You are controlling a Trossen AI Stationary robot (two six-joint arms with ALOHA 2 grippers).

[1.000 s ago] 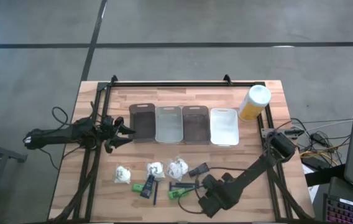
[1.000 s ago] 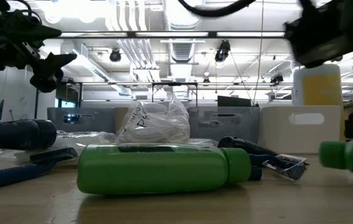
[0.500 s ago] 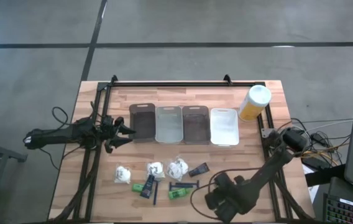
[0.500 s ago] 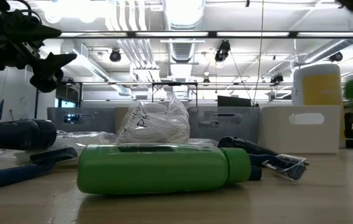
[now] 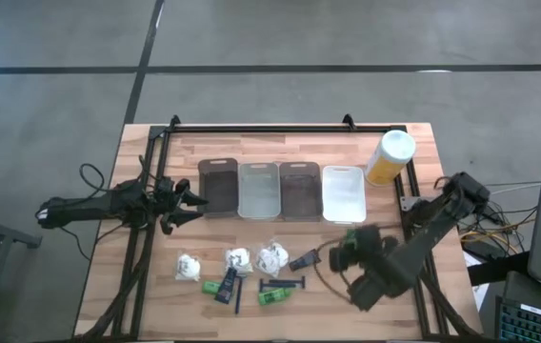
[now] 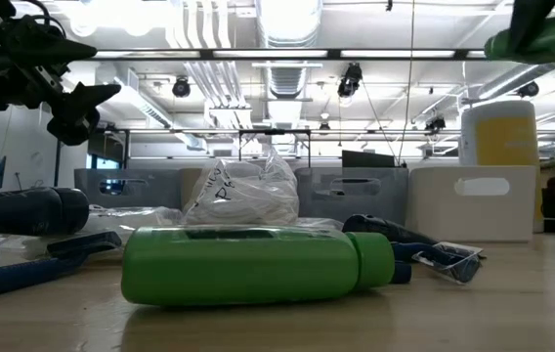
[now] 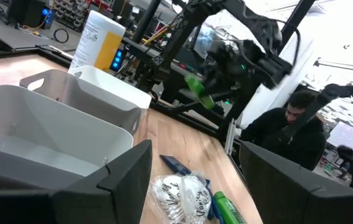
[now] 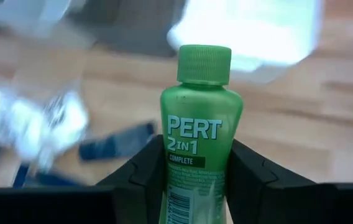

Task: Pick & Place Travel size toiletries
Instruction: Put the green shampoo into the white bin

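My right gripper (image 5: 349,250) is shut on a bright green Pert bottle (image 8: 200,124), high above the table's near right part; the bottle also shows in the low view (image 6: 541,39) and the left wrist view (image 7: 196,91). On the near part of the table lie three white crinkly bundles (image 5: 238,257), two more green bottles (image 5: 272,296), a dark blue tube (image 5: 226,286), several blue razors (image 5: 280,284) and a black oblong piece (image 5: 304,259). My left gripper (image 5: 190,202) hovers open beside the leftmost tray (image 5: 218,188). My right gripper pinches the green bottle by its lower body (image 8: 178,180) between the two fingers (image 8: 148,171), one on each side. The bottle lies along the fingers, its cap (image 8: 204,64) pointing away from the wrist. It is lifted clear of the table.
Four rectangular trays stand in a row mid-table, the white one (image 5: 344,193) at the right end. A tall yellow bottle with a white cap (image 5: 390,157) stands near the far right corner. A dark frame rail (image 5: 280,127) runs along the far edge. A person sits beyond the table (image 7: 291,134).
My right gripper has risen from table height near the near edge and swung toward the trays, carrying the green bottle. The bottle, level with the table top a second ago, is now lifted clear and high.
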